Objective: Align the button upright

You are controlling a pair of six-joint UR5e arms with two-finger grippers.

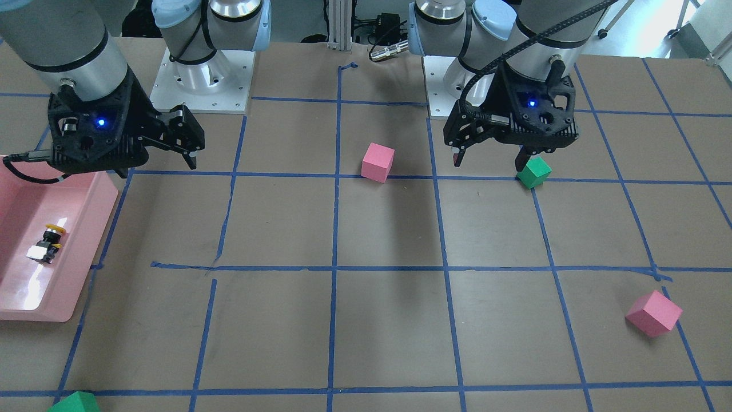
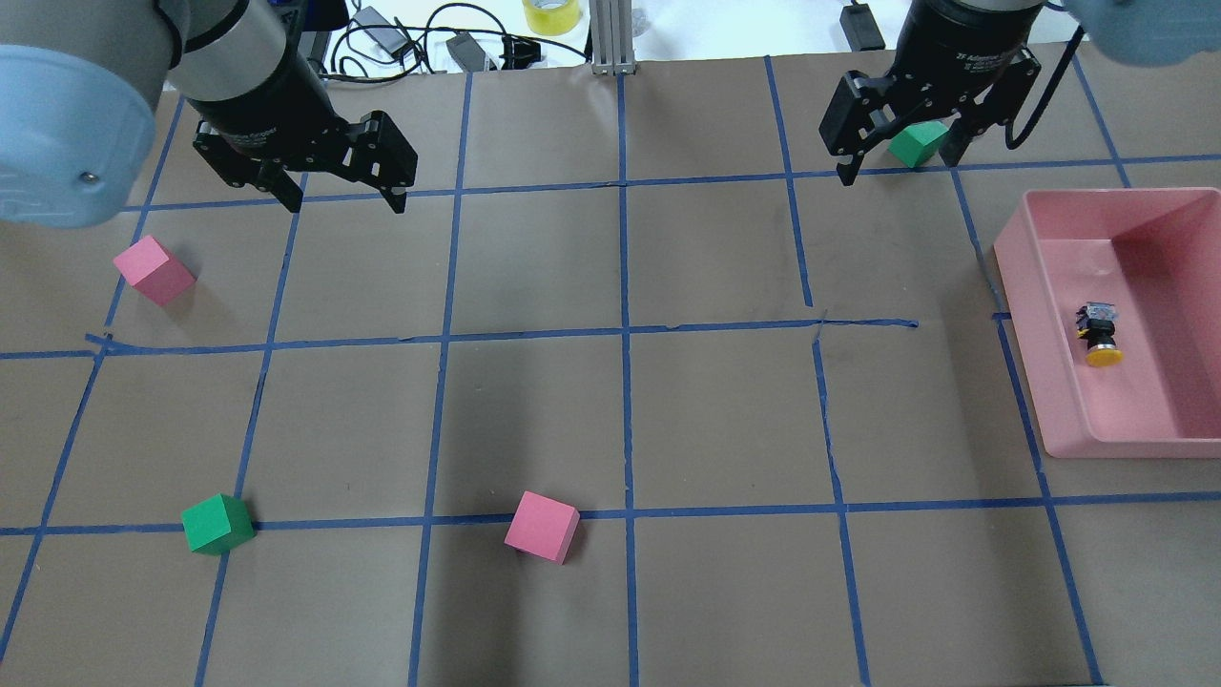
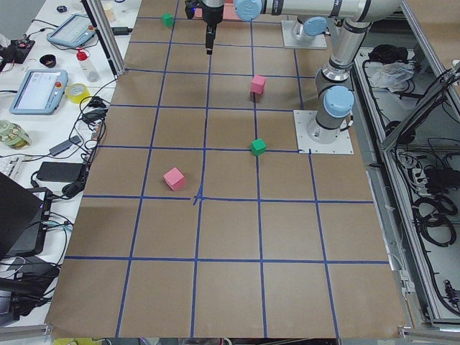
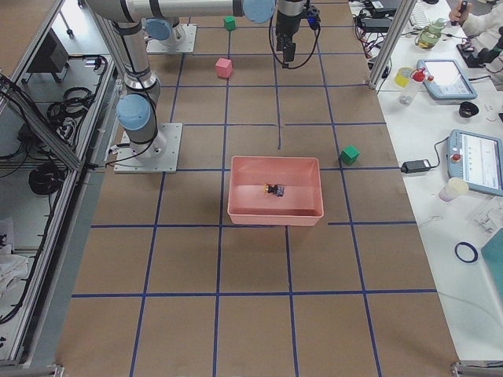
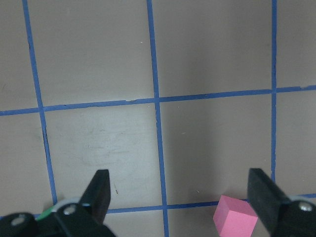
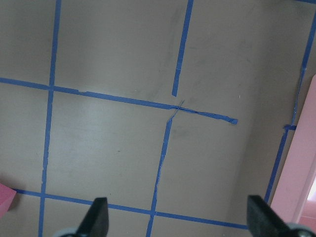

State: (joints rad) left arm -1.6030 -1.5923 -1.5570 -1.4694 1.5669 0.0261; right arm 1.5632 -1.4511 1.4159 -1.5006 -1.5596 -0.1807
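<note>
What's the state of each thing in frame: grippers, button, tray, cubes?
left gripper: open, empty, above the table
right gripper: open, empty, above the table
button: lying on its side in the tray, not upright
pink tray: flat on the table, holds only the button
near pink cube: loose on the table
far pink cube: loose on the table
near green cube: loose on the table
far green cube: on the table, ungripped

The counter (image 2: 725, 592) is covered in brown paper, marked into squares by blue tape (image 2: 625, 382); soft, dim shadows lie across it. An aluminium post (image 2: 610, 38) rises at its far edge. Along one long side runs a white bench (image 3: 43, 144) strewn with teach pendants (image 3: 37, 91), leads and a yellow tape roll (image 3: 77, 91). Opposite, black cables (image 3: 431, 215) lie behind a metal rail (image 3: 392, 237).
</note>
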